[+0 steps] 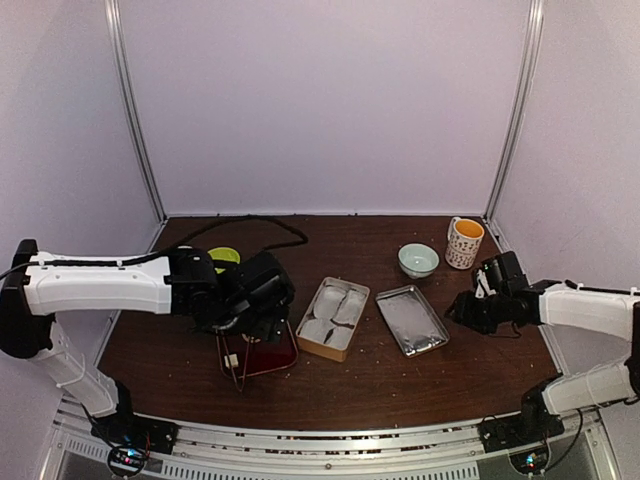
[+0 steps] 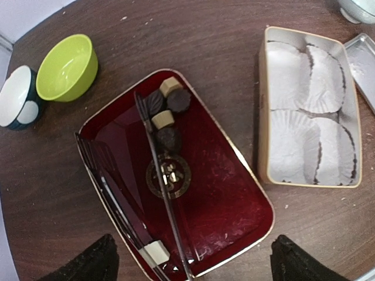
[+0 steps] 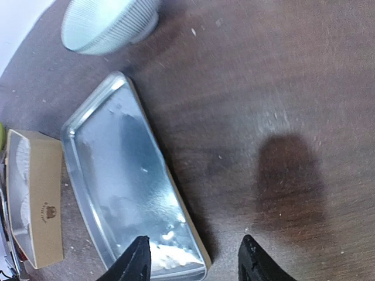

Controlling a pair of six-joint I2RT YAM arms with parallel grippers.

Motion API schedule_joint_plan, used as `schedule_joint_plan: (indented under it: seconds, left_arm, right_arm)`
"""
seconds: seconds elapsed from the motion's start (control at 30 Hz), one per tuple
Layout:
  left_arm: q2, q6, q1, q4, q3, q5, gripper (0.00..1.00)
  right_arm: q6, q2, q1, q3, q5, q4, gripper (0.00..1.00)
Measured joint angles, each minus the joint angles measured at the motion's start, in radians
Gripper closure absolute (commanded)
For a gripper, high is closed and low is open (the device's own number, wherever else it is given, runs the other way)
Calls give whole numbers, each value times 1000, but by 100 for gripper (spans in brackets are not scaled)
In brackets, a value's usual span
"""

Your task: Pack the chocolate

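Arms: both bases sitting at the near table (image 1: 400,385) edge; left arm reaching in over the red tray (image 2: 234,205), right arm hanging out at the right side, well clear of the tray.
Left end effector (image 2: 193,260): fingers spread wide, gripping nothing; hovering above the tray and looking down into it at a slant.
Right end effector (image 3: 194,257): jaws standing apart, nothing between them; hovering just right of the silver lid (image 3: 123,175), not touching it as far as I can tell.
Tray: lying on the table under the left arm, long axis running diagonally in the left wrist view; dark tongs-like utensil (image 2: 161,193) lying lengthwise in it.
Chocolate (image 2: 169,139): a few dark lumps clustering at the far end of the tray, mixed with two pale cubes (image 2: 162,119); lying ahead of the left fingers, along the tray's long axis.
Tin (image 2: 309,108): sitting just right of the tray, paper cups (image 2: 293,73) inside looking empty, so packing is reading as not started.
Key relation: left arm is much the nearer; I'm judging the next move as a reach forward and down to the far tray end, then a short carry right to the tin.
Far side: green bowl (image 2: 67,67) and dark bowl (image 2: 17,96) sitting beyond the tray; pale bowl (image 1: 418,260) and mug (image 1: 464,242) sitting beyond the lid.
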Motion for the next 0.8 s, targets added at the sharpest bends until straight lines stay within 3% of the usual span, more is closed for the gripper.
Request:
schedule_joint_plan:
  seconds: [0.27, 0.57, 0.63, 0.73, 0.8]
  left_arm:
    - [-49, -111, 76, 4, -130, 38, 8]
    - [-26, -255, 103, 33, -180, 99, 7]
    - [-26, -277, 103, 45, -204, 109, 7]
    - [-14, -303, 103, 57, -227, 122, 6]
    - [-8, -316, 103, 64, -235, 127, 6]
  right_arm:
    - [-148, -256, 0, 11, 70, 19, 38]
    - [-253, -319, 0, -45, 212, 164, 30]
    - [-273, -376, 0, -132, 212, 249, 22]
    - [-283, -442, 0, -231, 235, 321, 1]
    - [-288, -475, 0, -262, 258, 343, 0]
